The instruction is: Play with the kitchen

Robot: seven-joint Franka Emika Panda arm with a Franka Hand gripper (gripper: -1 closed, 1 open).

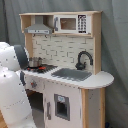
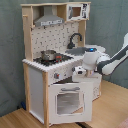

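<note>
The robot arm (image 2: 107,61) reaches in from the second exterior view's right, its hand (image 2: 79,73) low against the front of the kitchen (image 2: 55,60) just above the oven door (image 2: 69,102); finger state cannot be told. A pot (image 2: 48,55) sits on the stovetop; open wooden floor (image 2: 107,107) lies before it.

Wooden floor (image 2: 15,118), the kitchen (image 2: 55,65) standing directly on it, against grey backdrop (image 2: 11,55)

you have a grey curtain (image 1: 114,45) hanging as the backdrop in both exterior views, and in the second exterior view a light wooden floor (image 2: 112,107) runs along the bottom edge to the right corner.
</note>
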